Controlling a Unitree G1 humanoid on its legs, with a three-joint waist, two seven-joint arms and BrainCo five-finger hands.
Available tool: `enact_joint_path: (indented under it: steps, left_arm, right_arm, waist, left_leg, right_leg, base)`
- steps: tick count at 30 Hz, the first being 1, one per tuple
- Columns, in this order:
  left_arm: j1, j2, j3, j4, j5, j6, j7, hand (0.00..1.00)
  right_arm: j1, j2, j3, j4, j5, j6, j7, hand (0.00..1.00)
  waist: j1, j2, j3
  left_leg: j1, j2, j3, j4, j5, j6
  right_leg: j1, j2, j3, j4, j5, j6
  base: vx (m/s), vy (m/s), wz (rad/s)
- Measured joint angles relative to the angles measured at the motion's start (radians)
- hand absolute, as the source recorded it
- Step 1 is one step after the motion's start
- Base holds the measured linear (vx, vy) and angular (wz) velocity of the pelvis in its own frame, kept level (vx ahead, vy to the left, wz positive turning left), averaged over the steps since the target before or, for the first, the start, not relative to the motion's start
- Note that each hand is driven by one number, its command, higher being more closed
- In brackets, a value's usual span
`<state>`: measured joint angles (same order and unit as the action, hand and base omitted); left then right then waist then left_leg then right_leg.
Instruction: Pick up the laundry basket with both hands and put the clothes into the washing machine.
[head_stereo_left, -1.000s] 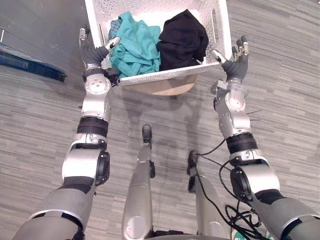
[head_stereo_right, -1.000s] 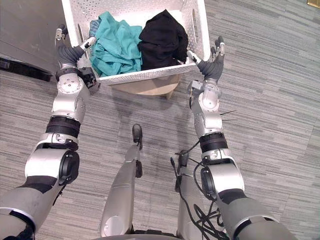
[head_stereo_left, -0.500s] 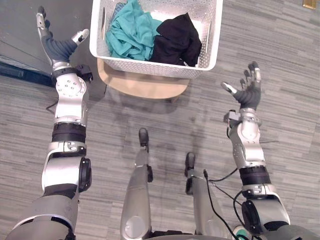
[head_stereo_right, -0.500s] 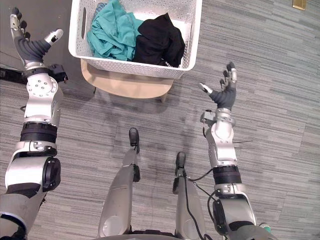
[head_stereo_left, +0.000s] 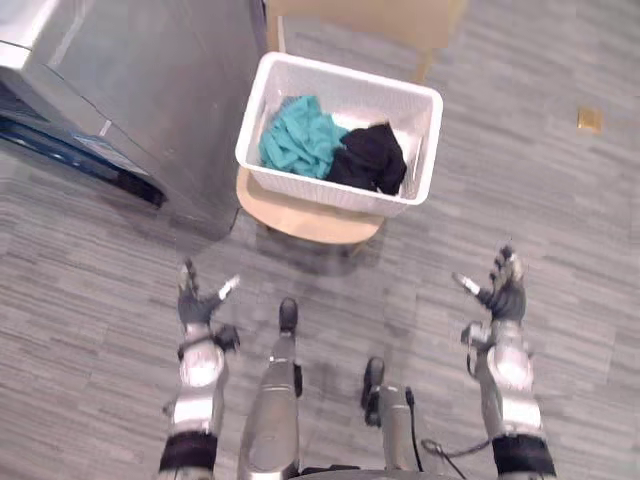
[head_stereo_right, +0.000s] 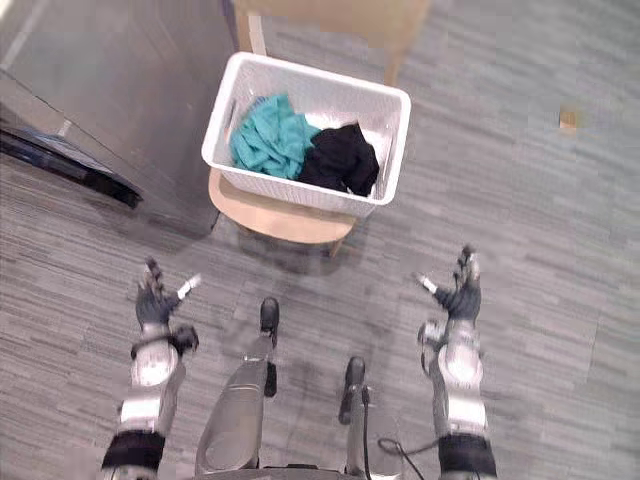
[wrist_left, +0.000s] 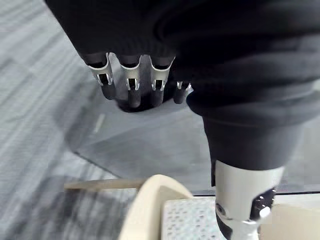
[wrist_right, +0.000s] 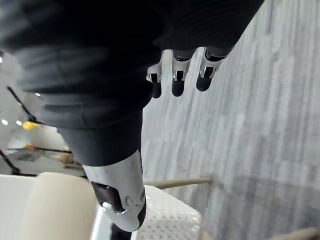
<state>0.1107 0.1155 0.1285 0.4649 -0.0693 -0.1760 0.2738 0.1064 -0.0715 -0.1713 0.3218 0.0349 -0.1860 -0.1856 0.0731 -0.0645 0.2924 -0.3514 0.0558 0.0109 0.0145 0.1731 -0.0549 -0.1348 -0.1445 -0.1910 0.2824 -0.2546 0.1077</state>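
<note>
A white perforated laundry basket (head_stereo_left: 330, 195) rests on a wooden chair (head_stereo_left: 300, 222). Inside it a teal garment (head_stereo_left: 300, 143) lies on the left and a black garment (head_stereo_left: 370, 160) on the right. Both hands hang well short of the basket, over the floor. My left hand (head_stereo_left: 196, 306) is open, fingers spread and straight, and holds nothing. Off to the right, my right hand (head_stereo_left: 502, 296) is open too, thumb out, also empty. The left wrist view looks past straight fingers (wrist_left: 131, 90) toward the grey appliance's side and the floor.
A grey metal appliance (head_stereo_left: 130, 90) with a dark lower edge stands at the left, close beside the basket. The chair's backrest stands behind the basket. A small tan object (head_stereo_left: 589, 120) lies on the grey plank floor at the far right.
Both hands have come off the basket's sides and moved back toward my body. The view has pulled back, so the basket looks smaller; it still sits on the chair.
</note>
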Motion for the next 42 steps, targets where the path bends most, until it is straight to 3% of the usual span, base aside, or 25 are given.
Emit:
enact_joint_path:
  steps: [5, 9, 10, 12, 14, 18, 21, 22, 23, 24, 25, 26, 27, 28, 30, 32, 34, 36, 37, 40, 41, 42]
  left_arm:
    - [0.042, -0.026, 0.000, 0.200, 0.003, 0.003, -0.052, 0.00]
    - [0.046, -0.044, -0.002, 0.277, 0.018, 0.005, -0.063, 0.00]
    - [0.037, -0.046, -0.004, 0.294, 0.025, 0.005, -0.070, 0.00]
    - [0.023, -0.050, -0.007, 0.325, 0.039, 0.006, -0.076, 0.00]
    - [0.005, -0.055, -0.016, 0.361, 0.046, 0.009, -0.077, 0.00]
    - [-0.014, -0.027, -0.012, 0.396, 0.067, 0.012, -0.076, 0.00]
    - [-0.004, -0.011, -0.006, 0.410, 0.082, 0.012, -0.078, 0.00]
    - [-0.001, -0.009, -0.005, 0.410, 0.082, 0.012, -0.078, 0.00]
    - [0.005, -0.007, -0.008, 0.410, 0.086, 0.013, -0.078, 0.00]
    - [0.014, -0.006, -0.012, 0.410, 0.086, 0.014, -0.078, 0.00]
    - [0.018, -0.002, -0.015, 0.410, 0.089, 0.014, -0.078, 0.00]
    - [0.026, 0.003, -0.018, 0.411, 0.094, 0.015, -0.078, 0.00]
    - [0.029, 0.007, -0.018, 0.412, 0.105, 0.016, -0.078, 0.00]
    - [0.029, 0.008, -0.018, 0.413, 0.111, 0.016, -0.078, 0.00]
    - [0.020, 0.005, -0.036, 0.413, 0.120, 0.015, -0.078, 0.00]
    - [-0.004, 0.004, -0.061, 0.413, 0.122, 0.013, -0.079, 0.00]
    - [-0.011, 0.002, -0.089, 0.415, 0.123, 0.012, -0.079, 0.00]
    - [-0.010, -0.013, -0.087, 0.410, 0.126, 0.012, -0.078, 0.00]
    - [-0.008, -0.016, -0.078, 0.408, 0.129, 0.012, -0.078, 0.00]
    - [0.030, -0.048, -0.052, 0.365, 0.121, 0.002, -0.078, 0.00]
    - [0.026, -0.052, -0.045, 0.362, 0.121, -0.008, -0.077, 0.00]
    - [0.026, -0.053, -0.048, 0.365, 0.121, -0.009, -0.079, 0.00]
  right_arm:
    - [0.041, 0.015, 0.034, 0.137, -0.045, 0.000, 0.036, 0.00]
    - [0.035, 0.024, 0.034, 0.244, -0.048, 0.000, 0.036, 0.00]
    - [0.031, 0.025, 0.033, 0.281, -0.053, 0.001, 0.035, 0.00]
    - [0.023, 0.020, 0.027, 0.335, -0.055, 0.007, 0.034, 0.00]
    - [-0.007, 0.003, 0.032, 0.425, -0.055, 0.027, 0.034, 0.00]
    - [-0.068, 0.007, 0.053, 0.458, -0.055, 0.042, 0.037, 0.00]
    - [-0.087, 0.019, 0.073, 0.459, -0.054, 0.043, 0.042, 0.00]
    - [-0.086, 0.020, 0.073, 0.458, -0.053, 0.043, 0.045, 0.00]
    - [-0.087, 0.020, 0.075, 0.457, -0.046, 0.044, 0.054, 0.00]
    - [-0.077, 0.018, 0.095, 0.451, -0.043, 0.045, 0.057, 0.00]
    - [-0.071, 0.016, 0.104, 0.447, -0.042, 0.044, 0.057, 0.00]
    - [-0.068, 0.015, 0.138, 0.442, -0.041, 0.044, 0.061, 0.00]
    - [-0.060, 0.015, 0.168, 0.422, -0.039, 0.043, 0.064, 0.00]
    - [-0.054, 0.014, 0.178, 0.405, -0.036, 0.042, 0.068, 0.00]
    - [-0.028, 0.009, 0.212, 0.351, -0.033, 0.036, 0.083, 0.00]
    - [-0.028, 0.003, 0.212, 0.349, -0.032, 0.036, 0.083, 0.00]
    - [-0.024, 0.001, 0.222, 0.348, -0.032, 0.037, 0.083, 0.00]
    - [-0.010, 0.005, 0.232, 0.319, -0.034, 0.037, 0.084, 0.00]
    - [-0.013, 0.005, 0.249, 0.310, -0.036, 0.036, 0.092, 0.00]
    - [-0.020, 0.005, 0.294, 0.243, -0.046, 0.034, 0.102, 0.00]
    - [-0.038, 0.007, 0.311, 0.237, -0.049, 0.029, 0.102, 0.00]
    - [-0.055, 0.012, 0.319, 0.237, -0.059, 0.027, 0.103, 0.00]
  waist:
    - [-0.002, 0.010, -0.093]
    - [-0.002, 0.016, -0.117]
    - [-0.004, 0.016, -0.118]
    - [-0.009, 0.011, -0.123]
    - [-0.018, 0.011, -0.132]
    - [-0.033, 0.002, -0.128]
    - [-0.029, 0.003, -0.126]
    - [-0.029, 0.003, -0.126]
    - [-0.032, 0.007, -0.125]
    - [-0.034, 0.018, -0.119]
    - [-0.040, 0.030, -0.111]
    - [-0.055, 0.028, -0.108]
    - [-0.062, 0.050, -0.094]
    - [-0.061, 0.053, -0.092]
    - [-0.064, 0.054, -0.090]
    - [-0.088, 0.051, -0.091]
    - [-0.086, 0.041, -0.096]
    - [-0.084, 0.040, -0.098]
    - [-0.083, 0.043, -0.098]
    - [-0.046, 0.051, -0.097]
    - [-0.028, 0.051, -0.097]
    - [-0.029, 0.053, -0.098]
  left_leg:
    - [0.062, -0.040, -0.078, -0.016, -0.001, 0.001]
    - [0.075, -0.068, -0.145, -0.019, 0.002, -0.002]
    - [0.072, -0.068, -0.122, -0.019, -0.004, -0.001]
    - [0.047, -0.036, 0.062, -0.004, -0.016, 0.015]
    - [0.009, 0.018, 0.367, 0.086, -0.038, 0.084]
    - [0.005, -0.009, 0.394, 0.125, -0.088, 0.119]
    - [0.003, -0.021, 0.379, 0.245, -0.221, 0.123]
    - [0.006, -0.022, 0.370, 0.257, -0.240, 0.125]
    - [0.022, -0.038, 0.352, 0.260, -0.267, 0.128]
    - [0.055, -0.050, 0.328, 0.232, -0.272, 0.133]
    - [0.075, -0.058, 0.308, 0.212, -0.272, 0.133]
    - [0.123, -0.066, 0.283, 0.156, -0.272, 0.133]
    - [0.171, -0.072, 0.255, 0.111, -0.269, 0.129]
    - [0.192, -0.077, 0.237, 0.101, -0.264, 0.124]
    - [0.239, -0.118, 0.158, 0.107, -0.264, 0.122]
    - [0.264, -0.160, 0.083, 0.107, -0.264, 0.123]
    - [0.295, -0.199, 0.026, 0.100, -0.263, 0.127]
    - [0.313, -0.220, -0.007, 0.127, -0.280, 0.101]
    - [0.288, -0.221, -0.004, 0.201, -0.301, 0.068]
    - [0.150, -0.171, 0.074, 0.518, -0.335, 0.019]
    - [0.123, -0.111, 0.129, 0.584, -0.386, 0.043]
    - [0.116, -0.075, 0.131, 0.581, -0.408, 0.040]
  right_leg:
    - [0.113, -0.017, -0.093, -0.031, -0.032, 0.008]
    - [0.181, -0.023, -0.193, -0.043, -0.049, 0.007]
    - [0.196, -0.033, -0.227, -0.047, -0.052, 0.011]
    - [0.222, -0.042, -0.294, -0.078, -0.045, 0.021]
    - [0.233, -0.070, -0.334, -0.075, -0.035, 0.039]
    - [0.253, -0.096, -0.321, -0.111, 0.043, 0.072]
    - [0.260, -0.142, -0.288, -0.001, 0.076, 0.092]
    - [0.242, -0.158, -0.274, 0.057, 0.079, 0.088]
    - [0.193, -0.195, -0.252, 0.214, 0.111, 0.039]
    - [0.118, -0.212, -0.195, 0.376, 0.181, -0.064]
    - [0.082, -0.200, -0.148, 0.448, 0.164, -0.070]
    - [0.019, -0.144, -0.075, 0.551, 0.089, -0.066]
    - [-0.033, -0.075, -0.039, 0.588, 0.027, -0.067]
    - [-0.054, -0.046, -0.029, 0.585, 0.004, -0.066]
    - [-0.133, 0.046, 0.013, 0.484, -0.054, -0.053]
    - [-0.162, 0.094, 0.084, 0.342, -0.056, -0.042]
    - [-0.175, 0.081, 0.108, 0.268, -0.024, -0.080]
    - [-0.148, 0.054, 0.072, 0.181, 0.028, -0.077]
    - [-0.121, 0.047, 0.049, 0.135, 0.089, -0.095]
    - [-0.027, 0.058, 0.022, 0.043, 0.102, -0.116]
    - [0.006, 0.068, 0.035, 0.026, 0.100, -0.120]
    - [0.020, 0.069, 0.044, 0.016, 0.100, -0.120]
  base:
    - [0.08, -0.044, 0.53]
    - [0.03, -0.047, 0.70]
    - [0.03, -0.002, 0.86]
    - [0.05, 0.011, 0.93]
    - [0.18, 0.058, 0.69]
    - [0.20, 0.141, 0.15]
    - [0.16, 0.210, 0.06]
    - [0.20, 0.254, 0.34]
    - [0.19, 0.213, 0.50]
    - [0.24, 0.259, 0.59]
    - [0.25, 0.219, 0.74]
    - [0.28, 0.179, 0.82]
    - [0.28, 0.158, 0.79]
    - [0.27, 0.120, 0.74]
    - [0.26, 0.077, 0.97]
    - [0.26, 0.016, 1.42]
    - [0.29, -0.028, 1.49]
    - [0.38, -0.086, 1.38]
    - [0.39, -0.102, 1.01]
    - [0.28, -0.083, 0.34]
    - [0.27, -0.048, -0.24]
    - [0.30, -0.044, -0.35]
